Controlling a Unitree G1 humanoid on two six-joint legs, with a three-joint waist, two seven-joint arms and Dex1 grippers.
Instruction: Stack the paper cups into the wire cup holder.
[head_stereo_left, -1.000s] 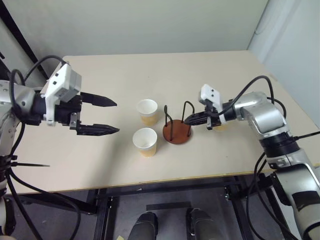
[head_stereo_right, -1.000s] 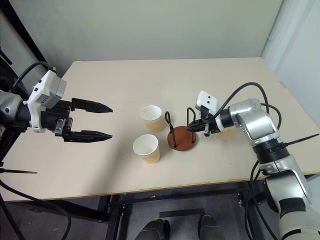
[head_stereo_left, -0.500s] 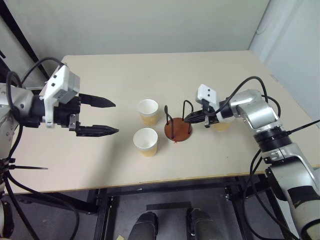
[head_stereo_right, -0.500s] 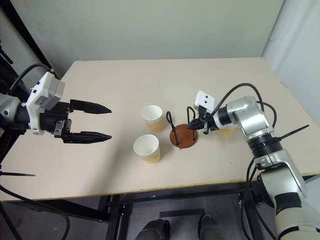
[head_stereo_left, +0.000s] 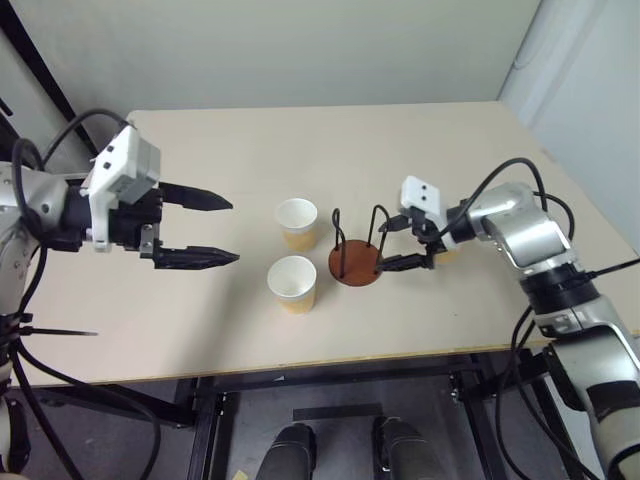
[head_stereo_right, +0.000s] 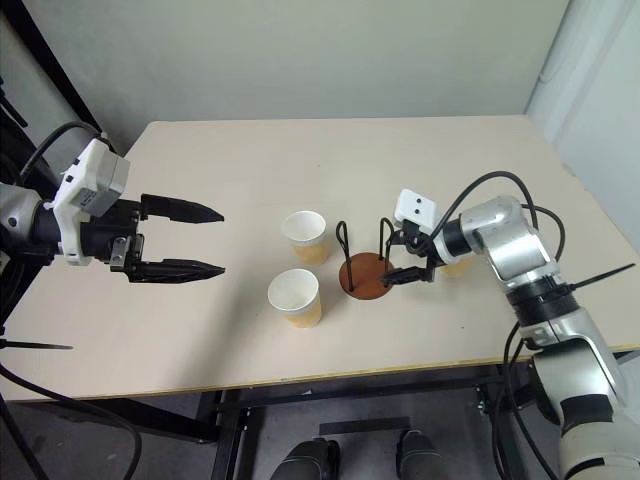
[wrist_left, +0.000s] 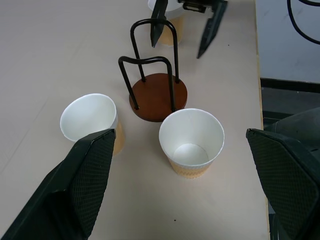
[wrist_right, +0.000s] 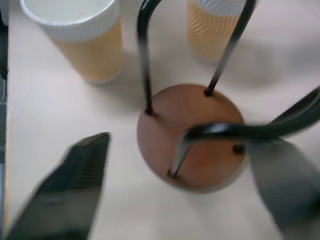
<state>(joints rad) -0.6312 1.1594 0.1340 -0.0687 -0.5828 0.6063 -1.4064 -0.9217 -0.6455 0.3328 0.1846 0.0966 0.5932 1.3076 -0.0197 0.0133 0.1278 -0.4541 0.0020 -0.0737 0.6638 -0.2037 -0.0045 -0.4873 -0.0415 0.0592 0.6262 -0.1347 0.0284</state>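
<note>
Near the middle of the pale beige table (head_stereo_left: 420, 130) stands the wire cup holder (head_stereo_left: 355, 262): a round reddish-brown disc base with two thin dark wire loops rising upright, nothing inside it. Just beside the holder, on the robot's left, sit two tapered paper cups (head_stereo_left: 295, 223) (head_stereo_left: 291, 283), white at rim and inside, tan-yellow below, both upright and apart from each other. A third cup (head_stereo_right: 456, 263) sits on the holder's far side, mostly hidden behind the right arm.

Right gripper (head_stereo_left: 402, 243) sits just beside the holder, black fingers spread, pinching nothing. Left gripper (head_stereo_left: 208, 230) hovers well to the left of the holder, fingers spread wide, empty.

Judged step: holder placed, no cup stacked yet. Next move likely calls for one gripper to close on a cup wall, lift it, and lower it between the loops without tipping the holder.
</note>
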